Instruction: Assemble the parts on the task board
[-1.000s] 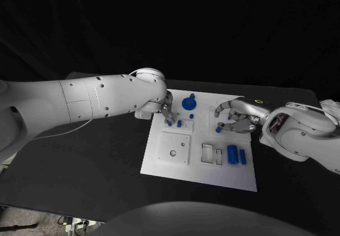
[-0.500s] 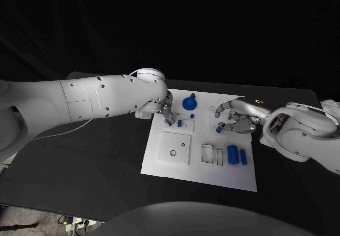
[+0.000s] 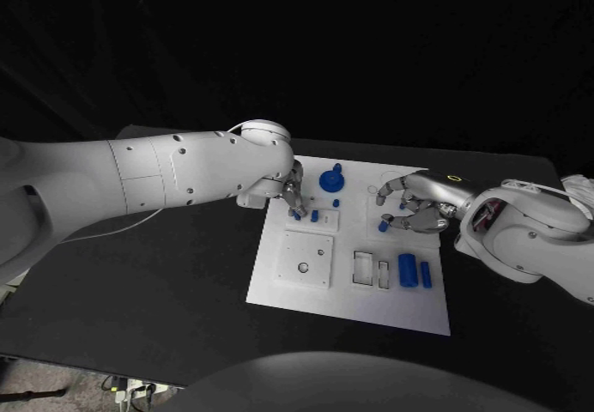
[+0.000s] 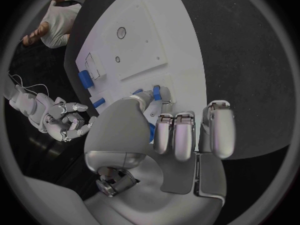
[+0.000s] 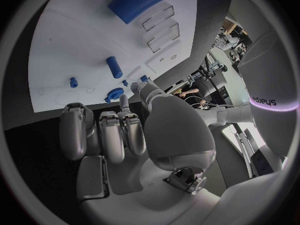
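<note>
- While the robot's two white arms reach in from opposite sides, the white rectangular task board [image 3: 349,300] lies flat in the middle of the black worktop [image 3: 148,292].
- The silver left hand [image 3: 288,194] is over the board's upper left part; its fingers [image 4: 176,137] are curled downward, close together, with their tips at a small blue peg [image 3: 294,214] on a raised white oblong plate [image 3: 312,220]. Whether the tips actually pinch that peg, I cannot tell.
- A second small blue peg [image 3: 313,215] stands just beside the first on the same plate.
- The silver right hand [image 3: 415,209] is over the board's upper right part, its fingers [image 5: 107,135] curled in; a short blue cylinder [image 3: 383,227] lies just beside its lower fingertips, and contact cannot be told.
- A blue round knob-shaped part [image 3: 330,180] sits near the board's far edge, between the two hands.
- A large blue cylinder [image 3: 406,270] and a thinner blue bar [image 3: 425,274] lie side by side on the board's right half, next to a white block with rectangular slots [image 3: 363,267].
- A larger white square plate with round holes [image 3: 305,258] lies on the board's left half, nearer the robot.
</note>
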`<action>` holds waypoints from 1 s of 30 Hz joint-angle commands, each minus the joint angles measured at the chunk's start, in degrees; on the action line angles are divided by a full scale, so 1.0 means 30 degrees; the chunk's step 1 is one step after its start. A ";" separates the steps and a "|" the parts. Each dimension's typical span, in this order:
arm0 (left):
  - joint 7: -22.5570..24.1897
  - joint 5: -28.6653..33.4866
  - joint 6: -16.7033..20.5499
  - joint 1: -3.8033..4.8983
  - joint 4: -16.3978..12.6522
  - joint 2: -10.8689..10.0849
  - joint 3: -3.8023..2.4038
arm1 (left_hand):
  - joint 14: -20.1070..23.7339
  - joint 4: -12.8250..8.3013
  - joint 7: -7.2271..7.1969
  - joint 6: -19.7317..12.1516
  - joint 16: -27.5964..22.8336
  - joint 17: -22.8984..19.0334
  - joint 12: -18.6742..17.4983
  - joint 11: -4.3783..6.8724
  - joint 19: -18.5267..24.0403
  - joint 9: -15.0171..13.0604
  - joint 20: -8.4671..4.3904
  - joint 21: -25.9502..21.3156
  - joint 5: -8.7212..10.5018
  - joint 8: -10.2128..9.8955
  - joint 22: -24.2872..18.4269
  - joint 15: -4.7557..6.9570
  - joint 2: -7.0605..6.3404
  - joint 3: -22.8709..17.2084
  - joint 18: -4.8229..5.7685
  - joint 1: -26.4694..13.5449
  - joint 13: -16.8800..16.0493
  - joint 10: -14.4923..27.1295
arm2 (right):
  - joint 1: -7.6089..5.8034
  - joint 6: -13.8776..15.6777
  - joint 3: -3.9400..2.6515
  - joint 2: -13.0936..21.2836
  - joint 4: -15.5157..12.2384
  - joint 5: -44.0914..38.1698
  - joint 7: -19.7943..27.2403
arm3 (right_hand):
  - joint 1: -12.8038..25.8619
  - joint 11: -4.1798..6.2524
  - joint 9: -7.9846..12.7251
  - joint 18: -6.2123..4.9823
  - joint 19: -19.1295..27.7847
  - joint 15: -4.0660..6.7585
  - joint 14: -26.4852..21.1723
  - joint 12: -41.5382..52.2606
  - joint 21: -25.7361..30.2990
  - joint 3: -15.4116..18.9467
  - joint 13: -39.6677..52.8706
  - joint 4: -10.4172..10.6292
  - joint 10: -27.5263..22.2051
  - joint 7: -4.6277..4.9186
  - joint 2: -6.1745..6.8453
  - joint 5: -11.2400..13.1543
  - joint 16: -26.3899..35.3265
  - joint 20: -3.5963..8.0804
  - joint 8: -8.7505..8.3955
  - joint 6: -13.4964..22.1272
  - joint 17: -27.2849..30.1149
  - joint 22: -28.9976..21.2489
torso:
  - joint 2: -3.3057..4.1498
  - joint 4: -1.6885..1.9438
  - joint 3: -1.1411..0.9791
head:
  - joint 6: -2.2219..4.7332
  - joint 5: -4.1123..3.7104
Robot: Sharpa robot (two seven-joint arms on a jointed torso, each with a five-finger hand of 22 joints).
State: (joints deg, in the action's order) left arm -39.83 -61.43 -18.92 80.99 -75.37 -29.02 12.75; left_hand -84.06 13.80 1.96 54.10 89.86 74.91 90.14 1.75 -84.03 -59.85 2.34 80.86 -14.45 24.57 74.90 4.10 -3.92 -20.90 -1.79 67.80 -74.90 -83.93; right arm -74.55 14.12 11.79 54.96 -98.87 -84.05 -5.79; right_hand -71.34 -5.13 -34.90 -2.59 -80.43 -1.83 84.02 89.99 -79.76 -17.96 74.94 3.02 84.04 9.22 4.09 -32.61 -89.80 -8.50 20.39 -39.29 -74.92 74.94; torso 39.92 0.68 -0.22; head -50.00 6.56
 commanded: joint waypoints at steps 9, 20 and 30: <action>-0.0044 -0.0322 -0.0464 -0.0152 0.0031 0.0114 0.0064 | -0.1978 0.0269 0.0530 -0.1070 0.0047 0.5031 -0.0048 -0.0471 -0.0122 0.0107 0.0311 -0.0104 0.1847 -0.0745 0.3979 -0.0369 0.0204 0.1390 -0.0186 -0.0799 -0.5032 -0.2022 | 0.0020 -0.0201 0.0003 0.0020 -0.0020 -0.0079 -0.0044 | 0.0067 -0.0040 0.0035 -0.0184 0.0101 -0.0080 0.1994 0.0003 0.0118 -0.0127 0.5021 -0.0013 0.1986 0.0036 -0.0058 -0.0003 -0.0066 0.0039 0.0064 -0.0136 -0.5025 0.3630 | 0.0007 0.0003 -0.0007 | 0.0000 0.0021; 0.0044 -0.0095 -0.0503 -0.0164 0.0037 0.0140 0.0064 | -0.1978 0.0740 0.0727 -0.1249 0.0047 0.5031 -0.0048 -0.0676 -0.0102 0.0041 0.0505 -0.0139 0.2608 -0.0809 0.3970 -0.0564 0.0323 0.2564 -0.0201 -0.1654 -0.5032 -0.2022 | 0.0023 -0.0258 0.0003 0.0050 -0.0017 -0.0069 -0.0092 | 0.0047 -0.0036 0.0053 -0.0187 0.0107 -0.0079 0.1994 0.0003 0.0127 -0.0142 0.5021 -0.0031 0.1986 0.0037 -0.0057 0.0031 -0.0066 0.0040 0.0042 -0.0101 -0.5025 0.3627 | 0.0010 -0.0008 0.0001 | 0.0000 0.0049; -0.0106 0.0039 -0.0670 -0.0166 0.0052 0.0081 0.0063 | -0.1978 0.0776 0.0774 -0.1408 0.0047 0.5031 -0.0048 -0.0715 -0.0062 0.0058 0.0545 -0.0204 0.2596 -0.0899 0.3948 -0.0598 0.0321 0.2850 -0.0218 -0.1783 -0.5032 -0.2022 | 0.0035 -0.0318 0.0003 0.0061 -0.0008 -0.0031 -0.0096 | 0.0031 -0.0035 0.0068 -0.0188 0.0110 -0.0077 0.1994 0.0003 0.0132 -0.0158 0.5021 -0.0041 0.1986 0.0041 -0.0067 0.0029 -0.0066 0.0041 0.0024 -0.0074 -0.5025 0.3626 | 0.0006 -0.0003 0.0006 | 0.0000 0.0058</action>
State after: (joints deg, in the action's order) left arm -39.76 -61.78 -19.39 81.05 -75.28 -28.79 12.55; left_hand -84.08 16.21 3.66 51.04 89.86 74.92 90.14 0.11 -83.93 -59.79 3.67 80.53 -6.96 22.38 74.90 2.65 -3.00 -12.71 -1.79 63.14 -74.91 -83.94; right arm -74.50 14.07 11.79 55.12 -98.88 -84.00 -5.93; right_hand -71.34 -5.12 -34.79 -2.59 -80.43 -1.83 84.02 89.99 -79.76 -18.12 74.94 2.85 84.04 9.22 4.09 -32.60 -89.80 -8.50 20.39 -39.29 -74.91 74.92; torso 39.95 0.65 -0.21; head -50.00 6.73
